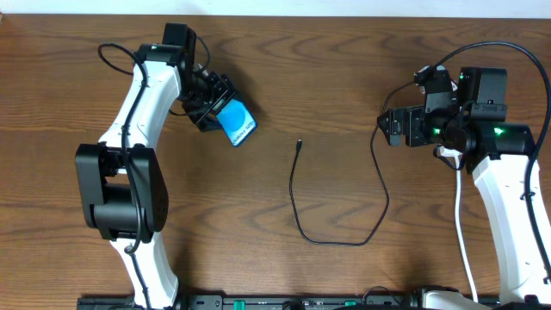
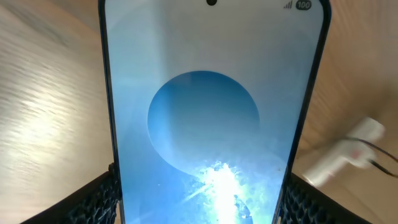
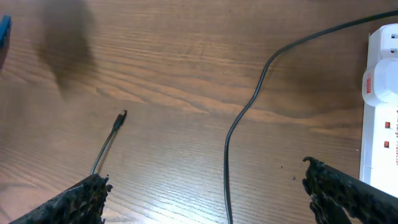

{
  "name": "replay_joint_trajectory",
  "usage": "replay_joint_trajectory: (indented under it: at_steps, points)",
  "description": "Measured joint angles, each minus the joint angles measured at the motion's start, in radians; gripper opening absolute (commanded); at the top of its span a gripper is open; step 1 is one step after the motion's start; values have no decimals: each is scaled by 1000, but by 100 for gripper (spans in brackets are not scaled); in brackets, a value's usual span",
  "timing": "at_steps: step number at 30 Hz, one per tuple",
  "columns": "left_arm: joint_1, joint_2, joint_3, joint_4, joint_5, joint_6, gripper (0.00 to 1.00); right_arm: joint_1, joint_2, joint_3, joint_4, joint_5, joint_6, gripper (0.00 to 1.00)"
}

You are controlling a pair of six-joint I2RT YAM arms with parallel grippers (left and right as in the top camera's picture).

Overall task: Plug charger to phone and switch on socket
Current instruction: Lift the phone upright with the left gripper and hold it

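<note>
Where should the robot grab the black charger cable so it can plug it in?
Just behind the plug tip of the charger, coming straight down from above, fingers across the cable. It lies flat on the table, and that end is free and nearly straight.

A robot test bench in a lab-like workspace is being shown. A plain wood-grain surface is being used as the work area, with a black charger lying near its middle. Left of the charger, a white-and-black left arm is being shown with a phone. Right of the charger, a matching right arm is being lit by green indicator lights beside a white socket. Below the charger, a black mounting rail is being seen along the surface's edge.
</note>
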Motion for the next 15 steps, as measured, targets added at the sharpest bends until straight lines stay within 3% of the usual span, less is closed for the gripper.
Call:
replay_joint_trajectory:
  at_steps: [3, 15]
  points:
    - [0, 0, 0, -1, 93, -53, 66, 0, 0, 0, 0, 0, 0, 99]
    - [0, 0, 0, -3, 393, -173, 64, 0, 0, 0, 0, 0, 0, 99]
